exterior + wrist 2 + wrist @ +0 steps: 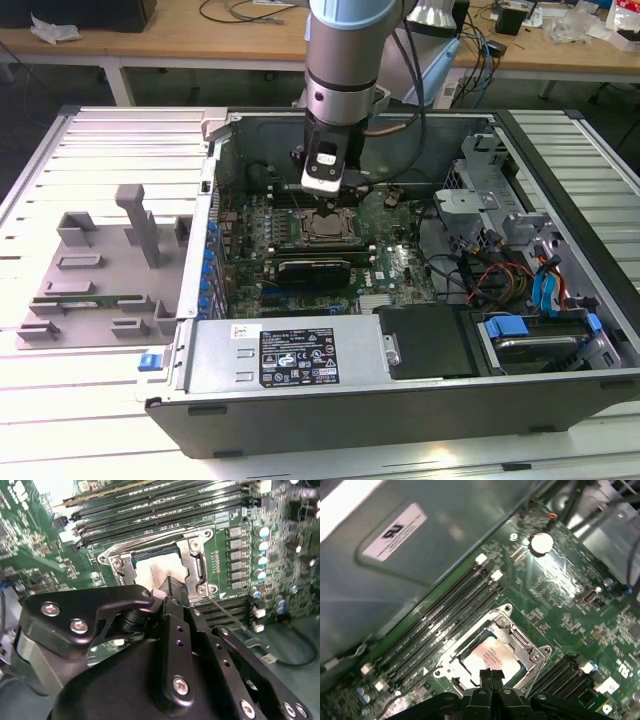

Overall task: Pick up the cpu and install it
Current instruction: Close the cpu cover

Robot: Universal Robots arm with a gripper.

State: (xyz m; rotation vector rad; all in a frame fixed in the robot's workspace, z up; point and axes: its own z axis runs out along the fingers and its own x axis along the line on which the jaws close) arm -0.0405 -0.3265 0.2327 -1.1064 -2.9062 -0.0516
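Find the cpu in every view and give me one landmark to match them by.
Exterior view: the cpu lies in the motherboard socket, inside the open computer case, directly under the gripper.
Second wrist view: the cpu sits between the memory slots and the gripper.
First wrist view: the cpu sits just beyond the gripper.
Shared landmark: the metal socket frame around the cpu.

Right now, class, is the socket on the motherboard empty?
No, the cpu lies flat inside the socket frame, just under the pincer.
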